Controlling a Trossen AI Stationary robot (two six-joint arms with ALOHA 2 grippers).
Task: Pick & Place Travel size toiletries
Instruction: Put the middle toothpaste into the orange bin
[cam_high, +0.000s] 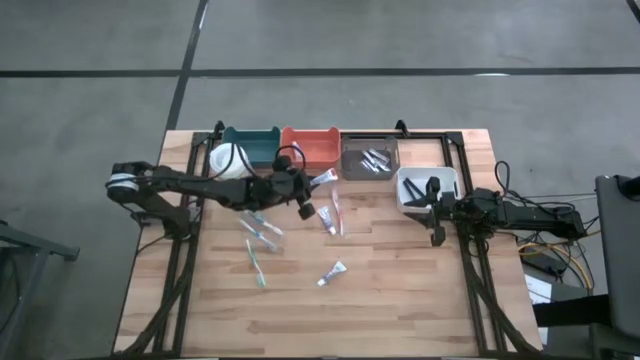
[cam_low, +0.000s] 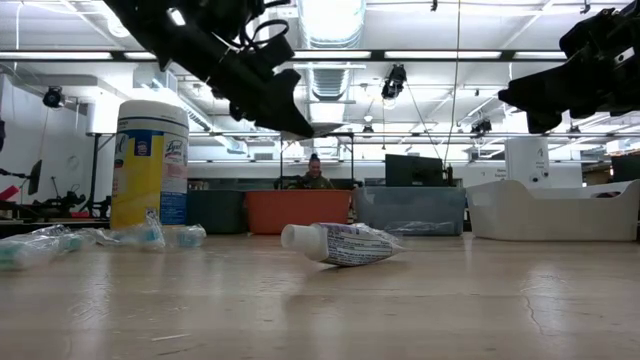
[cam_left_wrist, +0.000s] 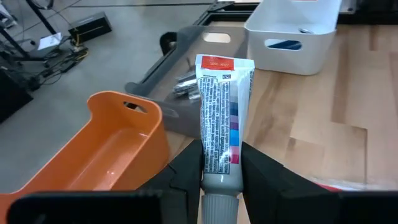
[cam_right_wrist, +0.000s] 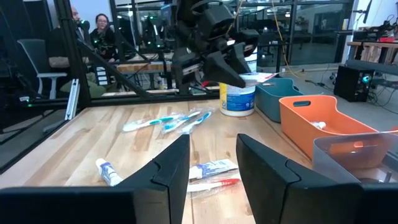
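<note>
My left gripper (cam_left_wrist: 222, 155) is shut on a white mini toothpaste tube (cam_left_wrist: 222, 99) with blue and red marks. It hangs above the table beside the orange bin (cam_high: 310, 145) and the grey bin (cam_high: 370, 158). Other toiletries lie flat on the wood: teal toothbrushes (cam_high: 262, 228), a pink toothbrush (cam_high: 338, 212) and two more tubes (cam_high: 332, 273) (cam_high: 327, 218). My right gripper (cam_right_wrist: 212, 162) waits open by the white bin (cam_high: 425, 187), with nothing between its fingers. My left gripper pinches the tube's lower body just above the cap (cam_left_wrist: 217, 171) between its two fingers. It comes from the table's left, slanting slightly down, and the fingers lie along the tube. The tube is lifted clear, its crimped red end (cam_left_wrist: 224, 63) pointing away toward the grey bin.
A teal bin (cam_high: 250, 143) and a white wipes canister (cam_high: 229, 160) stand at the far left. The grey bin holds several silvery items (cam_high: 375, 160). A black frame rail (cam_high: 462, 250) runs along each side of the table. People sit in the room beyond the table.
</note>
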